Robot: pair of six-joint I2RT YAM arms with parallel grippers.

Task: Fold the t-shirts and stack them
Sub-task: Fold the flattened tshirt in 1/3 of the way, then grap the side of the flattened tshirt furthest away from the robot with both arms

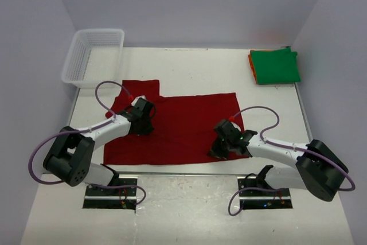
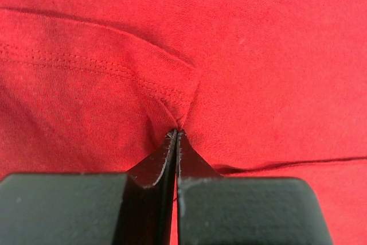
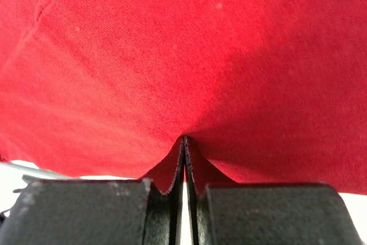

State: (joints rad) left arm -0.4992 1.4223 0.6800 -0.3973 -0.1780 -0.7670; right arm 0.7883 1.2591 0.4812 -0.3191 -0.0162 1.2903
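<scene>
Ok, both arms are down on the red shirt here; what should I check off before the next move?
1. Left gripper shut on the dark red t-shirt: ok, cloth puckers at its tips.
2. Right gripper shut on it too: ok.
3. Layers caught in each pinch: cannot tell.
4. Green t-shirt folded on the orange t-shirt, apart from the red one: ok.
5. Basket off the cloth: ok.
</scene>
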